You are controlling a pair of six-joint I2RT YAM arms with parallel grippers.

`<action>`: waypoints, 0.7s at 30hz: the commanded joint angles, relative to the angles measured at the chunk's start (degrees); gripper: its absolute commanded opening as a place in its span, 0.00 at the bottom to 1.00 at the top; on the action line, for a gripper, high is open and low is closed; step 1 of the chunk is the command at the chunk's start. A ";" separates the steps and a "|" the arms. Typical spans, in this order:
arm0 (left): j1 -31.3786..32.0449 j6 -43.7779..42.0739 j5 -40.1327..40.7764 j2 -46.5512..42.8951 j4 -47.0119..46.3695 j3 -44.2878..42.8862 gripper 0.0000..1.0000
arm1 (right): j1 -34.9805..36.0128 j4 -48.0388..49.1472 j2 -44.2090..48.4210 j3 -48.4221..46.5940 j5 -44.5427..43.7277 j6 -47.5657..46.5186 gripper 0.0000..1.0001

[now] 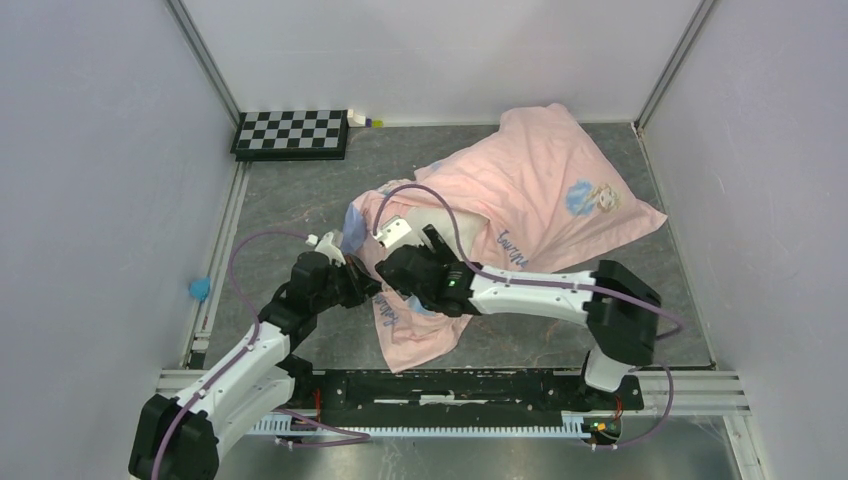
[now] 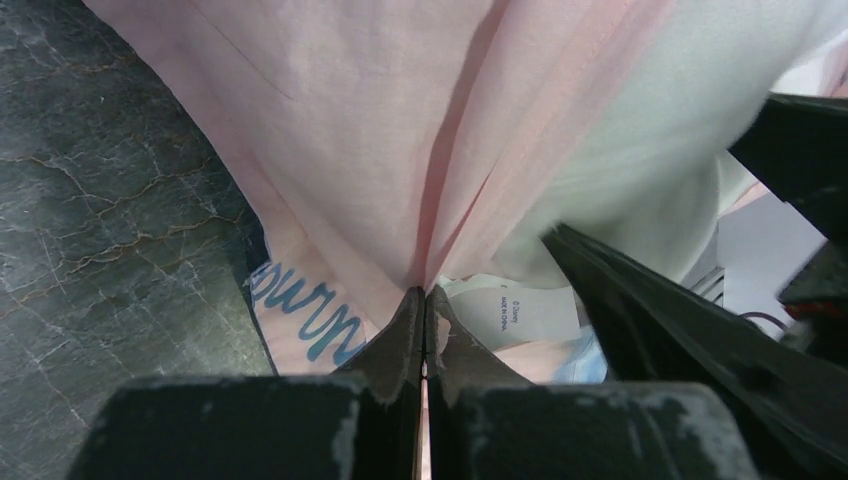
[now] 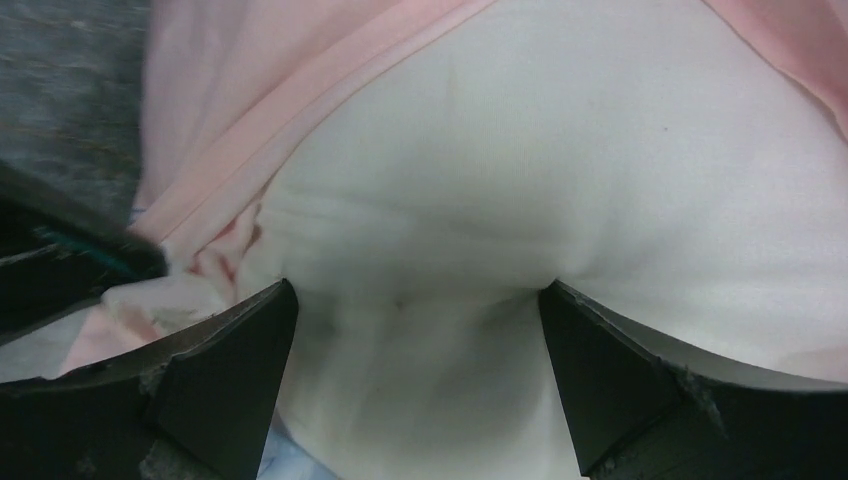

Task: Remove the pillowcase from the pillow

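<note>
The pillowcase (image 1: 540, 190) lies pale pink side out over the pillow (image 1: 425, 215), with blue print showing at a few spots. My left gripper (image 1: 358, 262) is shut on a pinched fold of the pillowcase (image 2: 350, 120) at its open end; its tips (image 2: 425, 292) meet with pink fabric between them. The pillow's white bulk (image 2: 640, 150) shows past the fold. My right gripper (image 1: 432, 240) is open around the exposed pillow end (image 3: 550, 150). Its jaws (image 3: 415, 290) stand apart with the plump cushion between them. The pillowcase hem (image 3: 230, 120) sits pulled back at the upper left.
A checkerboard (image 1: 292, 133) and a small white item (image 1: 365, 120) lie at the back left. A blue object (image 1: 200, 288) sits by the left rail. White walls enclose the grey table (image 1: 300, 200). A white care label (image 2: 520, 310) shows near my left fingertips.
</note>
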State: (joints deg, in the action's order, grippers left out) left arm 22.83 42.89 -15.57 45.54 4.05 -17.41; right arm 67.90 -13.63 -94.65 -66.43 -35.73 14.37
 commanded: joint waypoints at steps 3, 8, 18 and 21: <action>-0.25 -0.95 -0.36 0.75 1.10 1.24 0.02 | -1.36 -5.56 -8.15 -3.25 -15.54 -1.05 0.91; -0.24 -1.06 0.26 2.35 0.69 1.24 0.02 | -4.00 2.77 -0.47 5.17 -8.29 -4.42 0.11; -0.28 -1.05 1.30 5.75 -0.55 1.58 0.02 | -11.95 8.46 22.49 9.67 10.49 -4.46 0.00; -0.20 -0.99 2.12 6.87 -0.92 2.26 0.02 | -15.89 9.15 26.05 8.88 14.85 -3.65 0.00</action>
State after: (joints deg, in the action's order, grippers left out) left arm 23.03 42.94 -17.65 50.35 -3.14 -17.19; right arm 57.36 -8.97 -76.36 -55.57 -23.09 10.68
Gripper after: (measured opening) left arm 0.032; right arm 0.055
